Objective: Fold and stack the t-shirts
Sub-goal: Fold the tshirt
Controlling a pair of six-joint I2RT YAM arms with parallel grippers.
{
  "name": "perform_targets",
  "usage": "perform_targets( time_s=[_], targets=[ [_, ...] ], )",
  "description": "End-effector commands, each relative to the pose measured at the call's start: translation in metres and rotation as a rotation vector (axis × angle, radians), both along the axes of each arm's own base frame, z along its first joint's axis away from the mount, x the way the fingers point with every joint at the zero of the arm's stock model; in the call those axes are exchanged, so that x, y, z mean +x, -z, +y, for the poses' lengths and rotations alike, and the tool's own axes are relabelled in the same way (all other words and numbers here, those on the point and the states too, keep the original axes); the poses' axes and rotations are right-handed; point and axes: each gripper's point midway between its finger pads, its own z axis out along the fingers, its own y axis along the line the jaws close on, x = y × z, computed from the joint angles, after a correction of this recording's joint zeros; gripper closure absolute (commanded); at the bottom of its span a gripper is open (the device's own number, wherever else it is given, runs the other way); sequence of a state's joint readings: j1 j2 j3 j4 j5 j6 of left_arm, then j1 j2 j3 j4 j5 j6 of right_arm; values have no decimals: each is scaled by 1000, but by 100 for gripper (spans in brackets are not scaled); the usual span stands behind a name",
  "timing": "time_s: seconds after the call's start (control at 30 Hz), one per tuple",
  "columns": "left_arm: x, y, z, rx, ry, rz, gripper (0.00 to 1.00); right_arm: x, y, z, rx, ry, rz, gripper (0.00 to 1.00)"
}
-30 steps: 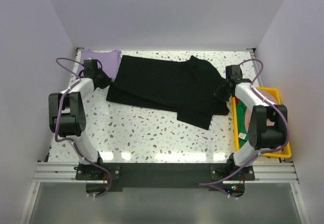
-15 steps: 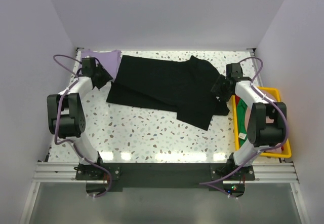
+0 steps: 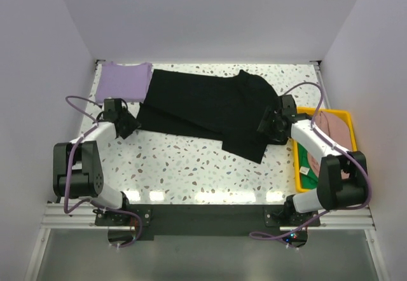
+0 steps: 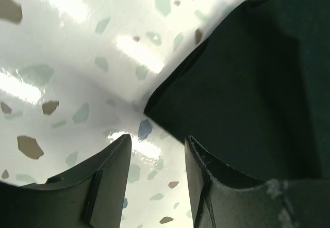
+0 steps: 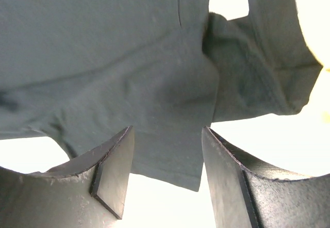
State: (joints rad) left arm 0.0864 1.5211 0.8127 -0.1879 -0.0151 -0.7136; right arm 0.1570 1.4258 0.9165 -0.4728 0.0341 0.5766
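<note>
My left gripper (image 4: 154, 141) is open and holds nothing, at the left corner of the black t-shirt (image 3: 203, 106), which lies spread on the table (image 3: 191, 166). My right gripper (image 5: 167, 135) is open too and empty, over its right edge. The purple t-shirt (image 3: 123, 81) lies folded at the far left.

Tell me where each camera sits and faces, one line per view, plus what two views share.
Top external: above and behind the arms, looking down on the table, black shirt, lavender shirt and bin; both arms show.
Left wrist: on the left arm, facing down at the black shirt's corner; the open left gripper shows.
Right wrist: on the right arm, facing the black shirt's cloth; the open right gripper shows.
Shared: both wrist views show the black shirt.
</note>
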Motion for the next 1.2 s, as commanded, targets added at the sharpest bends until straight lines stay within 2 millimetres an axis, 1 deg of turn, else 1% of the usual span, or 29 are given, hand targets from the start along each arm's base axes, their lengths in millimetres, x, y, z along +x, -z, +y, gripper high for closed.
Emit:
perform_targets(
  time_s=[0.0,0.13,0.2,0.33,0.4,0.43,0.5,0.53,0.7,0.8,0.87,0.97,1.0,1.1,1.13,1.17],
  targets=[
    [5,-2,-6,-17,-14,-52,50,-1,4,3,-15,11,-27,42],
    [4,6,-14,-32,-2,-40,50,-13,15,5,-2,3,-7,41],
    [4,9,-14,-29,-6,-36,50,-17,17,5,-1,1,-6,41],
    [4,15,-14,-36,-30,-29,50,-30,29,9,7,-26,30,40],
    [6,17,-14,-34,-34,-28,50,-35,30,14,16,-36,28,40],
    [8,17,-13,-33,-38,-29,50,-41,35,14,14,-39,40,40],
    [8,22,-13,-30,-41,-16,50,-46,37,18,16,-39,42,40],
    [10,21,-11,-28,-47,-17,50,-51,41,19,18,-38,50,40],
    [11,25,-8,-14,-60,-10,50,-64,54,23,28,-37,75,40],
    [13,26,-9,-15,-58,-8,51,-67,58,28,32,-46,81,41],
    [13,27,-11,-14,-52,-6,52,-65,60,33,45,-50,82,47],
    [13,28,-11,-17,-50,-3,52,-59,58,40,65,-62,80,70],
    [13,27,-13,-17,-45,-6,52,-57,56,41,68,-63,75,84],
    [13,26,-13,-19,-44,-9,53,-45,40,45,77,-65,45,98],
    [14,26,-13,-19,-44,-11,53,-36,29,47,81,-64,24,100],
    [14,27,-14,-22,-41,-8,53,-31,21,49,85,-68,11,100]
  ],
)
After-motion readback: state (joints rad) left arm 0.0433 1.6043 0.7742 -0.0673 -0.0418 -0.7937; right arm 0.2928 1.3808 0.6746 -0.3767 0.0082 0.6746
